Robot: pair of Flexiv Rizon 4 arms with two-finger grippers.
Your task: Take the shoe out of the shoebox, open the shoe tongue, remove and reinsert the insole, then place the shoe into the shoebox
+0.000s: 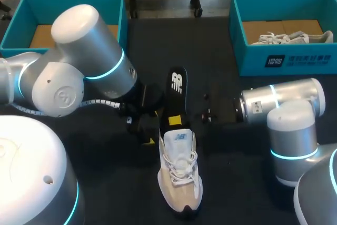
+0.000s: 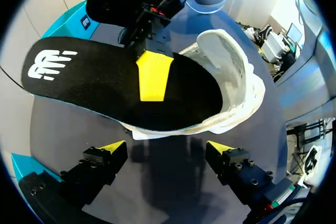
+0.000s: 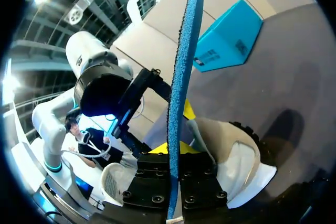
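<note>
A white and beige sneaker [image 1: 179, 175] lies on the dark table, toe toward me. A black insole [image 1: 177, 90] sticks out of its opening, rising toward the far side. My right gripper [image 1: 175, 121] is shut on the insole just above the shoe's opening. In the right wrist view the insole [image 3: 181, 77] runs edge-on between the fingers of the right gripper [image 3: 173, 153], above the sneaker [image 3: 236, 161]. My left gripper [image 1: 145, 130] stands open beside the shoe's left. In its own view the left gripper [image 2: 167, 148] holds nothing, below the insole [image 2: 100, 85] and the sneaker [image 2: 233, 77].
A teal shoebox [image 1: 16, 25] stands at the back left. Another teal shoebox [image 1: 239, 35] at the back right holds a second white shoe [image 1: 295, 38]. My left arm's bulky elbow [image 1: 84, 56] hangs over the table's left side.
</note>
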